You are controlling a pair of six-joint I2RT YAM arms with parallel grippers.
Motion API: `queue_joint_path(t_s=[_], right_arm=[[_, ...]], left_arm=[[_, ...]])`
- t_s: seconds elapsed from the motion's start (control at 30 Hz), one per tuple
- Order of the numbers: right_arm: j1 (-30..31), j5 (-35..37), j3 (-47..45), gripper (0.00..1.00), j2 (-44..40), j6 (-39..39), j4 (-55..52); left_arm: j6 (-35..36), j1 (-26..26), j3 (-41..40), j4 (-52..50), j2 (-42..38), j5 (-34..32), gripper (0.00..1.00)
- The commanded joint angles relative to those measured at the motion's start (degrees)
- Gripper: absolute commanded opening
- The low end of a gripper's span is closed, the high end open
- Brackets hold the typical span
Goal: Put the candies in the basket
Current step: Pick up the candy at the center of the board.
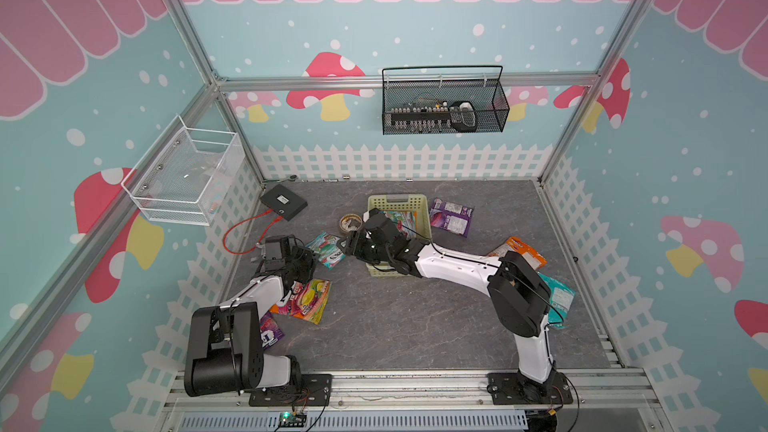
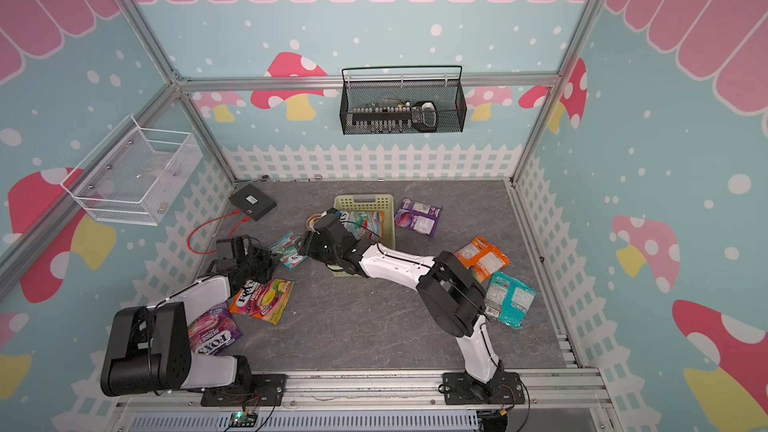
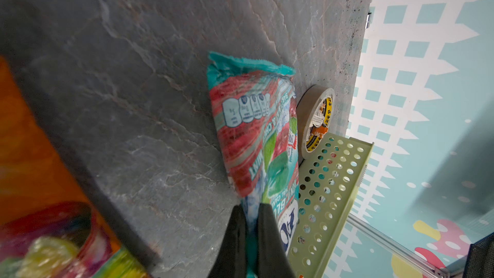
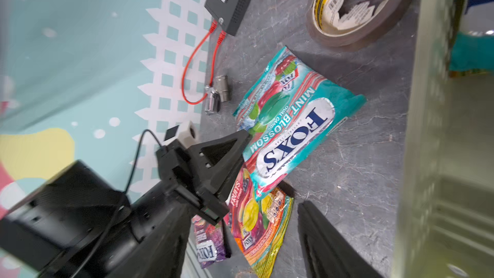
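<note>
My left gripper [image 3: 251, 207] is shut on the edge of a teal mint candy bag [image 3: 251, 129], which lies left of the pale green basket [image 1: 417, 201] in both top views [image 2: 289, 249]. Another teal candy bag [image 1: 401, 218] lies inside the basket. My right gripper [image 1: 354, 243] hovers at the basket's left side, open, with nothing between its fingers [image 4: 326, 239]. More candies lie on the table: purple [image 1: 451, 218], orange [image 1: 523, 251], teal [image 1: 559, 297], a fruit bag [image 1: 307, 299] and a purple berry bag [image 2: 214, 332] under the left arm.
A tape roll [image 1: 349, 222] sits just left of the basket's far corner. A black box [image 1: 284, 201] with a red cable [image 1: 237, 234] lies at the back left. A white mesh basket [image 1: 187, 176] and a black wire basket [image 1: 444, 110] hang on the walls.
</note>
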Motion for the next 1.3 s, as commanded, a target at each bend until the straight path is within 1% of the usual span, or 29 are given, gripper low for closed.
queue_joint_path(t_s=[0.0, 0.1, 0.23, 0.3, 0.57, 0.67, 0.77, 0.87, 1.0, 1.17, 1.23, 1.27], right_arm=[[1.69, 2.36, 5.16, 0.66, 4.30, 1.74, -4.68], [2.35, 4.48, 5.86, 0.65, 5.63, 3.15, -5.42], [2.84, 8.58, 5.95, 0.68, 5.52, 4.91, -7.02], [2.87, 9.40, 5.89, 0.68, 5.96, 6.19, -6.88], [2.89, 8.35, 8.32, 0.64, 8.83, 9.81, -3.50], [2.88, 8.49, 9.77, 0.63, 9.51, 10.96, -4.50], [3.17, 9.19, 8.69, 0.67, 9.07, 12.97, -4.90], [3.32, 7.86, 6.78, 0.66, 9.05, 16.05, -4.05], [3.80, 8.54, 3.56, 0.60, 7.68, 18.51, -2.10], [3.98, 6.53, 3.15, 0.54, 8.13, 20.67, -0.57], [3.97, 6.50, 3.49, 0.47, 8.44, 20.46, -0.30], [4.01, 7.16, 3.38, 0.40, 8.20, 19.48, 0.24]], left_arm=[[-2.14, 0.14, -1.02, 1.16, -2.43, 1.95, 0.00], [-3.04, 0.17, -1.44, 1.16, -3.87, 2.45, 0.00], [-4.14, 0.14, -1.97, 1.21, -5.42, 3.16, 0.00], [-4.61, 0.13, -2.14, 1.21, -5.96, 3.84, 0.00], [-6.02, -0.04, -3.70, 1.20, -9.50, 6.23, 0.00], [-6.56, -0.12, -4.67, 1.21, -11.21, 6.89, 0.00], [-6.91, -0.35, -5.43, 1.21, -12.49, 6.97, 0.00], [-7.46, -0.35, -5.83, 1.22, -13.01, 7.37, 0.00], [-7.70, -0.44, -6.09, 1.22, -13.65, 6.54, 0.00], [-7.69, -0.56, -5.84, 1.25, -13.98, 6.62, 0.00], [-7.72, -0.69, -5.84, 1.29, -14.31, 6.71, 0.00], [-7.72, -0.68, -6.00, 1.29, -14.61, 6.89, 0.00]])
